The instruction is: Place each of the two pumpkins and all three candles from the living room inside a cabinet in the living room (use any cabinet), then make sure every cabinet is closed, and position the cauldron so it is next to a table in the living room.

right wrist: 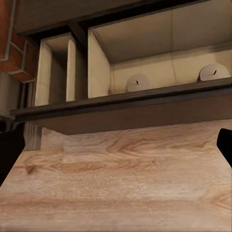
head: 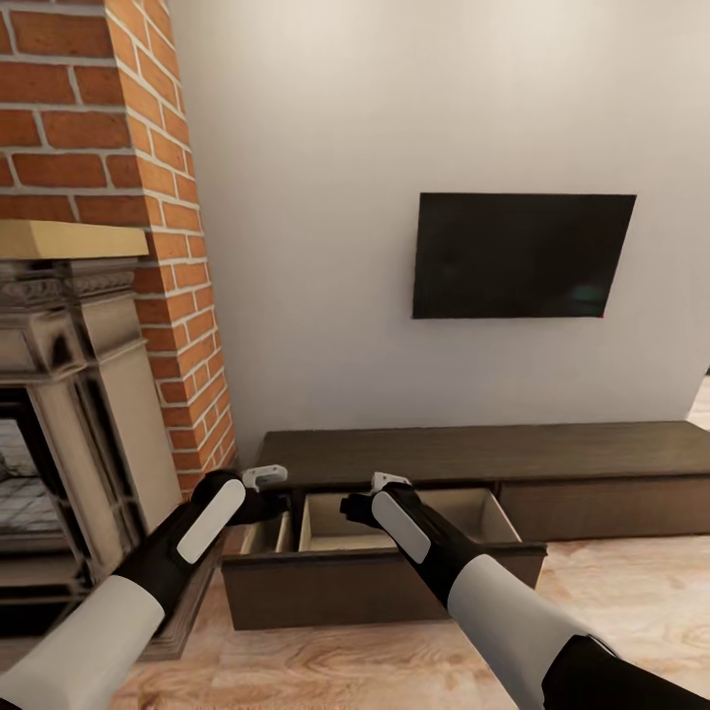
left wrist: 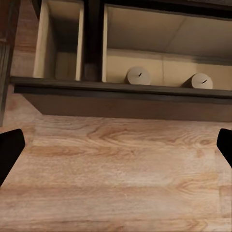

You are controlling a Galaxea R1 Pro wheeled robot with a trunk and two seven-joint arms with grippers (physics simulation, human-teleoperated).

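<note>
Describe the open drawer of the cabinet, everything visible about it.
The drawer is pulled out from the left end of the long dark-brown cabinet, above the wood floor. Its front is dark and handle-less; the inside is light tan wood, split into a narrow compartment and a wide one. Two grey-brown candles lie in the wide compartment, near the front panel.

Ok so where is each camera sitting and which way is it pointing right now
Head view: high on the robot, looking forward and down at the cabinet and its open drawer; both forearms show.
Left wrist view: near the left tool, facing the drawer front; dark fingertips at the edges.
Right wrist view: near the right tool, same aim.
Both wrist views share two candles in the drawer.
</note>
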